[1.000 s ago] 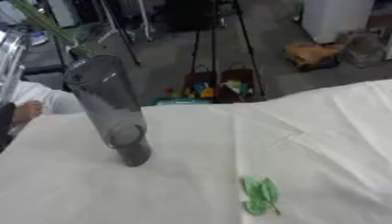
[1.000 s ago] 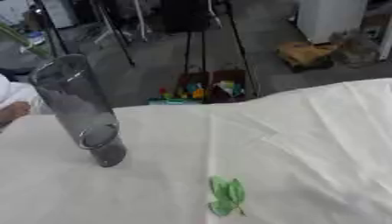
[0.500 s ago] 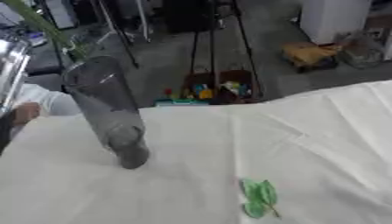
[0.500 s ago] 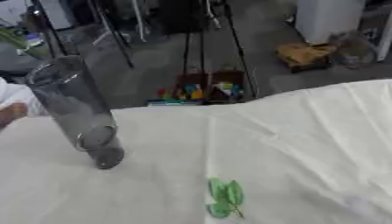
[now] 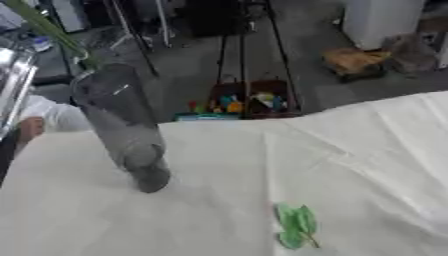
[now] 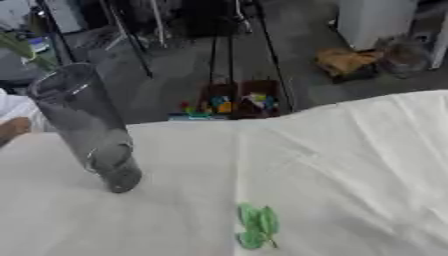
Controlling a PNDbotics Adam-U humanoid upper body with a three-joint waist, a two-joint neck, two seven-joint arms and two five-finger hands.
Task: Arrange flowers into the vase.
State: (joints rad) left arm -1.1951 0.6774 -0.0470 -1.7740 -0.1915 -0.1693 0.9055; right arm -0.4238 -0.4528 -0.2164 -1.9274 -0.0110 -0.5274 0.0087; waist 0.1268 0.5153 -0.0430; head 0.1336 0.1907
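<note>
The vase (image 5: 122,125) stands on the counter (image 5: 367,150), which is draped in a white cloth. It is a tall clear glass cylinder, its long axis upright, though in my view it leans with the open mouth up and to the left and the base lower and to the right. Nothing sits inside it that I can make out.

A green stem (image 5: 48,30) slants across the upper left, just above and left of the vase mouth, running from the top-left corner down toward the rim. I cannot tell what holds it.

To the right of the vase and nearer to me, well apart from it, a small green leafy sprig (image 5: 296,226) lies flat on the cloth, its length running roughly toward and away from me.

Left of the vase, at the counter's edge, a person's hand (image 5: 29,129) in a white sleeve rests.

I cannot make out my left gripper for certain, and my right hand is out of view, so I cannot tell the state of my fingers.
</note>
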